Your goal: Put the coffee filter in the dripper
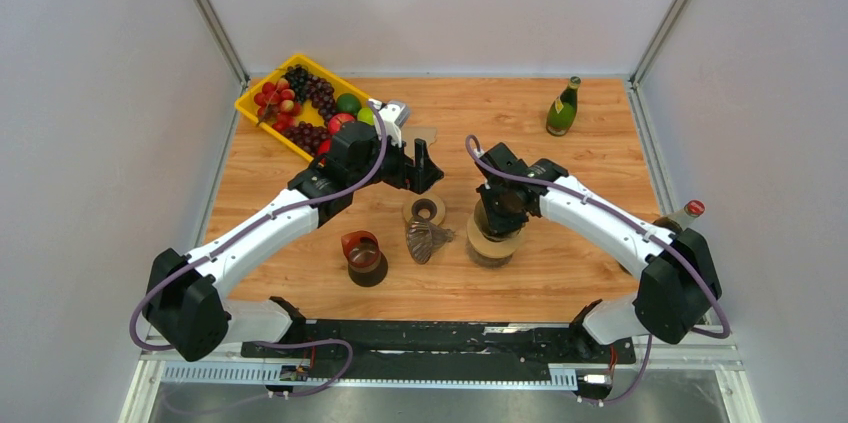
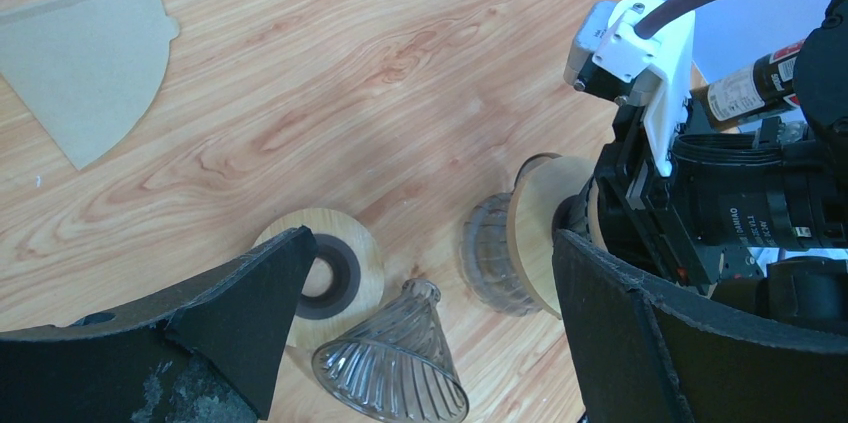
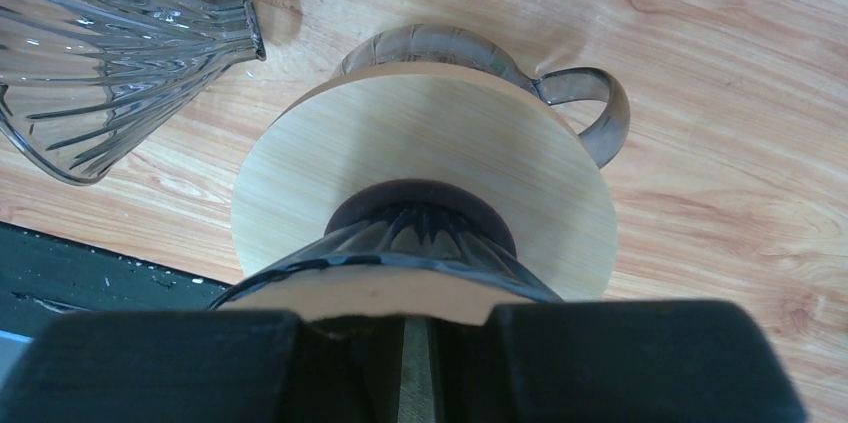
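Note:
A dark glass dripper (image 3: 420, 228) with a wooden collar (image 3: 430, 153) sits on a glass cup (image 1: 492, 245). My right gripper (image 1: 500, 213) is right over it, shut (image 3: 415, 353) on a tan coffee filter (image 3: 400, 295) whose edge lies along the dripper's rim. A second flat filter (image 2: 85, 58) lies on the table behind my left gripper (image 1: 428, 165). The left gripper is open and empty (image 2: 435, 263), hovering above a wooden ring (image 2: 350, 248) and a clear glass cone (image 2: 395, 368) that lies on its side.
A brown mug (image 1: 362, 255) stands front left of the cone (image 1: 428, 238). A yellow tray (image 1: 262, 123) of fruit is at the back left. A green bottle (image 1: 563, 108) stands at the back right, and a red-capped bottle (image 1: 685, 213) by the right arm.

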